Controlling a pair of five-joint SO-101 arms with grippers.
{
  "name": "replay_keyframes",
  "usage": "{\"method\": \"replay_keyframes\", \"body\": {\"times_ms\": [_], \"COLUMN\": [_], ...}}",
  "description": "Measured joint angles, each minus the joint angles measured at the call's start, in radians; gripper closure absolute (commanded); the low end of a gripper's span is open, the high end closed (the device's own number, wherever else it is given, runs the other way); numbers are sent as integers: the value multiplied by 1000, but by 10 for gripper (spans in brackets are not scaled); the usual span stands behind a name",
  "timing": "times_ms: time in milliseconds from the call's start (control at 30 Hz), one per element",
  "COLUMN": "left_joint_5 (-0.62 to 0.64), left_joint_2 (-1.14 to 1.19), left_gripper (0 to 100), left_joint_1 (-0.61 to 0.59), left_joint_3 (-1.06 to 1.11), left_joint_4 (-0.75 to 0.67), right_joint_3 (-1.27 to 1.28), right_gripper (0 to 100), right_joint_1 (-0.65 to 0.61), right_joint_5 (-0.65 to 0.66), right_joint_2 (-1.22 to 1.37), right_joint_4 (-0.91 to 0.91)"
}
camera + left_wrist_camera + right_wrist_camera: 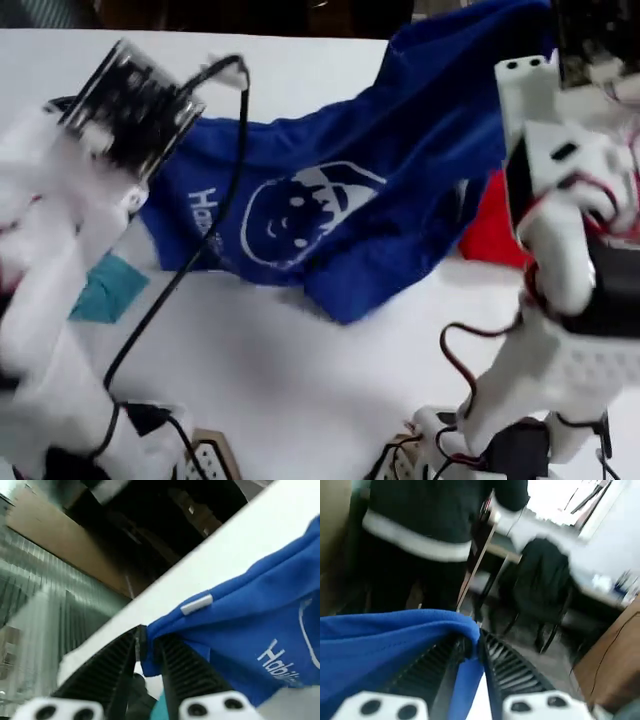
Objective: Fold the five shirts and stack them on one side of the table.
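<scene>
Holding the blue shirt (340, 200) half lifted over the surface (300, 380), with the left gripper (147, 641) and the right gripper (472, 645) each clamped tight on its edge. Seems early in the task: folding only starting, with a red shirt (495, 235) and a teal shirt (105, 288) waiting beneath.

From high up and off the arms, looking steeply down over the table (300, 380), near enough for the left arm (60, 250) and right arm (560, 230) to crowd both sides. From the left wrist, looking low along the left gripper (149, 639) toward the table's far edge and the room behind, hard up against the blue shirt (250, 630); from the right wrist, looking out past the right gripper (472, 647) into the room. Shared by all three: the blue shirt, seen spread out from above, by one pinched edge at each wrist.
</scene>
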Motion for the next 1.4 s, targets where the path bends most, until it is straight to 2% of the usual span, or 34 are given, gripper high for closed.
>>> {"method": "replay_keyframes", "body": {"times_ms": [200, 533, 833, 1033, 1200, 1400], "left_joint_5": [0, 38, 44, 44, 44, 44], "left_joint_2": [-23, -44, -242, -413, -508, -546], "left_gripper": [972, 972, 972, 972, 972, 972], "left_joint_1": [-2, -2, -2, -17, -97, -110], "left_joint_3": [-69, -149, 120, 348, 397, 397], "left_joint_4": [0, 14, 14, 12, 3, 9], "right_joint_3": [-160, -374, -526, -543, -549, -560], "right_gripper": [980, 980, 980, 980, 980, 980], "right_joint_1": [-2, -2, -2, -71, -74, -84], "right_joint_5": [0, 0, 0, 0, 0, 0], "right_joint_2": [-2, -3, -5, -83, -160, -238], "right_joint_4": [12, 170, 316, 376, 391, 427]}}
